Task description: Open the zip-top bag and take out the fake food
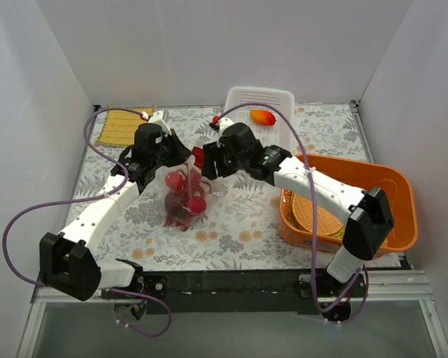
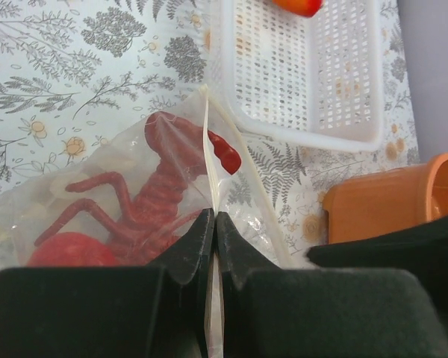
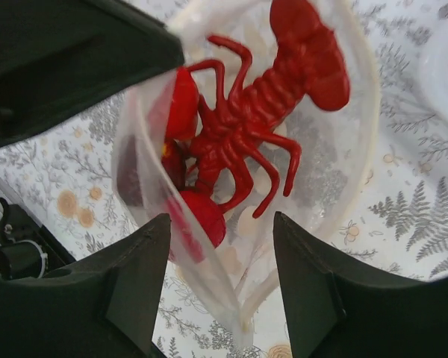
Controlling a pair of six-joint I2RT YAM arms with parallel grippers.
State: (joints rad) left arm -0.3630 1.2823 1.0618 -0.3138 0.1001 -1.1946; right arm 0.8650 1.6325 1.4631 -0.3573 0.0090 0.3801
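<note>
The clear zip-top bag [image 1: 181, 198] hangs at the middle of the table with its mouth pulled open. My left gripper [image 1: 181, 167] is shut on the bag's zip edge [image 2: 207, 142] and holds it up. Inside lie a red lobster [image 3: 261, 104], a red round fruit [image 3: 207, 216] and a dark red piece [image 3: 127, 179]. My right gripper [image 3: 221, 218] is open and empty, just above the open mouth, with the bag's near rim between its fingers. An orange-yellow mango-like fruit [image 1: 263, 116] lies in the white basket [image 1: 239, 101].
The white basket stands at the back middle, close behind the bag [image 2: 306, 74]. An orange bin [image 1: 388, 186] with a woven mat in it sits at the right. A yellow woven mat [image 1: 119, 127] lies at the back left. White walls close in three sides.
</note>
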